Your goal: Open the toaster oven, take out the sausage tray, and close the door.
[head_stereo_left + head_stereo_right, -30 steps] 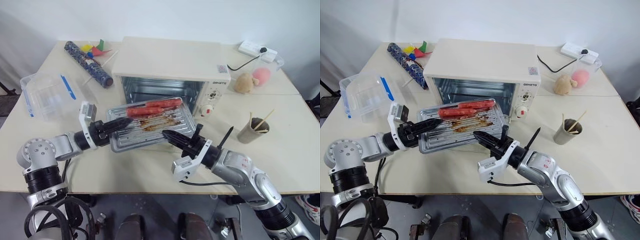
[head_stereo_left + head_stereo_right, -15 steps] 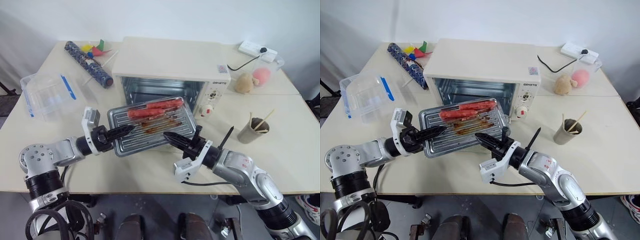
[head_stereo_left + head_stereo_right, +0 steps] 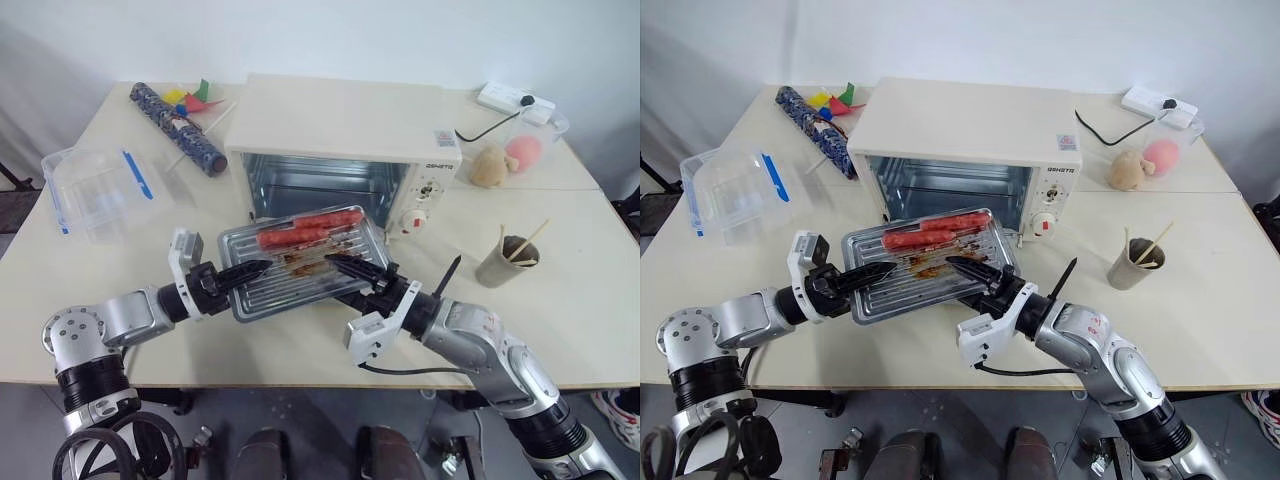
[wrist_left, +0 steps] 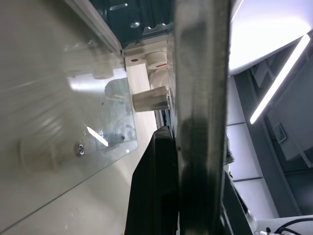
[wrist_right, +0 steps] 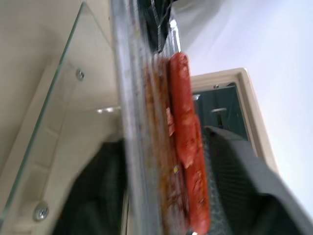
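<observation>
The sausage tray hangs before the toaster oven — left tool clenched on its edge, right tool spread astride the rim. One-sided grip may tip it — sausages roll.

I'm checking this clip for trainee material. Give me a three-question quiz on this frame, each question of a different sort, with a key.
1. True or false: the door of the toaster oven is shut.
2. Which claw is clamped on the sausage tray? A) the left claw B) the right claw C) neither
3. Fill in: the sausages lie along the tray's edge nearest the ______.

Key:
1. False. The door hangs open under the tray, and the oven's inside shows.
2. A. The left claw is shut on the tray's left rim. The right claw's fingers stand apart, one above and one below the tray's right side.
3. Toaster oven.
</observation>
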{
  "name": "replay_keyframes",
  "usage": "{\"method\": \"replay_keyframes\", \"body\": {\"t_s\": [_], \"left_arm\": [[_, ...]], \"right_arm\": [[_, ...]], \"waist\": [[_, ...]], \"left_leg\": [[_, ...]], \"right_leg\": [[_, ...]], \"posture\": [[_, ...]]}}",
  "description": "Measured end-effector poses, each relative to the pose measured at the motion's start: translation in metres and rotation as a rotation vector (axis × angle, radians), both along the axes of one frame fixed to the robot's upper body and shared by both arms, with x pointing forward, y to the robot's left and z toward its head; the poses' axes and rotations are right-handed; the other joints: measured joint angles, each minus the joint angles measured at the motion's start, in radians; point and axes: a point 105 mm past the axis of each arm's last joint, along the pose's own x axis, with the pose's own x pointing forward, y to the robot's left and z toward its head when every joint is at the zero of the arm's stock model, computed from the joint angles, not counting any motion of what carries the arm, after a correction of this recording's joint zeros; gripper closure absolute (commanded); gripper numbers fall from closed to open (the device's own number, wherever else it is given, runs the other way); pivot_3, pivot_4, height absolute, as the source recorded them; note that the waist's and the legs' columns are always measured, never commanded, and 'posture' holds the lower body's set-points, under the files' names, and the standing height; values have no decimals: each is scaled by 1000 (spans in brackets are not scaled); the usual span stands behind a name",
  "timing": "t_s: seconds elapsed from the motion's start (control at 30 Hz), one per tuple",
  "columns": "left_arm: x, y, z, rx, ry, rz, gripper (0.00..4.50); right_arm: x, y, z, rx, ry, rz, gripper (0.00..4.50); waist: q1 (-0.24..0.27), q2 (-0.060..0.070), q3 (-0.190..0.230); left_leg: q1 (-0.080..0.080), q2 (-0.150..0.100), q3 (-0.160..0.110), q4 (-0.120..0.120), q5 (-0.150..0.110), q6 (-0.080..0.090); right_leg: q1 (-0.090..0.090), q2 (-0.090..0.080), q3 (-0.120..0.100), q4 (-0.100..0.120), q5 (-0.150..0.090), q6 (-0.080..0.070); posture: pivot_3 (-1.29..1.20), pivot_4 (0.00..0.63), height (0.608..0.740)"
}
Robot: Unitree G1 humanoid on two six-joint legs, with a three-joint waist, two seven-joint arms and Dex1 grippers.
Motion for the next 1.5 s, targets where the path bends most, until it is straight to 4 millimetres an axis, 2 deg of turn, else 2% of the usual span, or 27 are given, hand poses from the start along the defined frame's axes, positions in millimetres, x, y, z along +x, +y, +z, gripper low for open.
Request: {"method": "replay_keyframes", "body": {"t_s": [0.1, 0.27, 0.47, 0.63, 0.73, 0.83, 1.03, 1.17, 1.23, 1.33, 1.4, 1.5], "left_arm": [[-2, -2, -7, -20, 39, 5, 4500], [-3, -2, -16, -41, 94, 41, 4500], [-3, 6, -11, -93, 109, 92, 4500], [-6, 10, -5, -133, 82, 107, 4500], [-10, 19, -2, -165, 56, 125, 4500], [-12, 32, 1, -176, 35, 165, 4500], [-28, 53, -3, -199, 25, 227, 4500], [-39, 56, -8, -190, 25, 241, 4500], [-44, 58, -9, -194, 18, 259, 4500], [-51, 63, -12, -210, 15, 299, 4500], [-54, 66, -15, -213, 20, 326, 4500], [-59, 70, -18, -226, 19, 368, 4500]], "right_arm": [[-5, -1, -2, 3, 50, 27, 19], [-15, -3, -8, 1, 155, 80, 19], [-21, -12, -18, -4, 347, 119, 19], [-27, -28, -17, 52, 553, 146, 19], [-25, -44, -19, 61, 665, 109, 19], [-21, -60, -21, 55, 733, 51, 545], [-5, -93, -41, 54, 854, -76, 2521], [10, -107, -49, 43, 853, -129, 3950], [15, -114, -54, 28, 854, -143, 4492], [25, -122, -66, 13, 866, -174, 4492], [29, -120, -73, 10, 877, -161, 4492], [34, -114, -73, 11, 870, -130, 4492]], "waist": [[0, 0, 0], [0, 0, 0], [4, 0, 0], [19, 0, 0], [24, 0, 0], [24, 0, 0], [24, 0, 0], [23, 0, 0], [23, 0, 0], [22, 0, 0], [22, 1, 0], [22, 1, 0]], "left_leg": [[1, 0, 0, -1, 0, 0], [2, 0, 0, -1, 0, 0], [11, 0, 1, -5, 0, 0], [13, 0, 2, -6, 0, 1], [13, 0, 2, -6, -1, 1], [13, 0, 2, -6, -1, 1], [13, 0, 3, -7, -1, 1], [13, 0, 4, -7, -1, 1], [13, 0, 4, -7, -1, 1], [13, 0, 4, -7, -1, 1], [13, 0, 4, -7, -1, 1], [13, 0, 4, -7, -1, 1]], "right_leg": [[0, 0, 0, 0, 0, 0], [2, 0, 1, -1, 0, 0], [10, 0, 1, -5, 0, 0], [14, 1, 1, -9, 0, 0], [14, 1, 1, -11, 0, -1], [15, 1, 1, -12, 0, -1], [14, 1, 1, -14, 0, -1], [15, 1, 2, -14, 0, -1], [15, 1, 2, -14, 0, -1], [15, 1, 2, -15, 0, -1], [15, 1, 2, -15, 0, -1], [15, 1, 2, -16, 0, -1]], "posture": [[0, 150, 740], [0, 150, 740], [0, 150, 740], [0, 150, 740], [0, 150, 740], [0, 150, 740], [0, 150, 740], [0, 150, 740], [0, 150, 740], [0, 150, 740], [0, 150, 740], [0, 150, 740]]}}
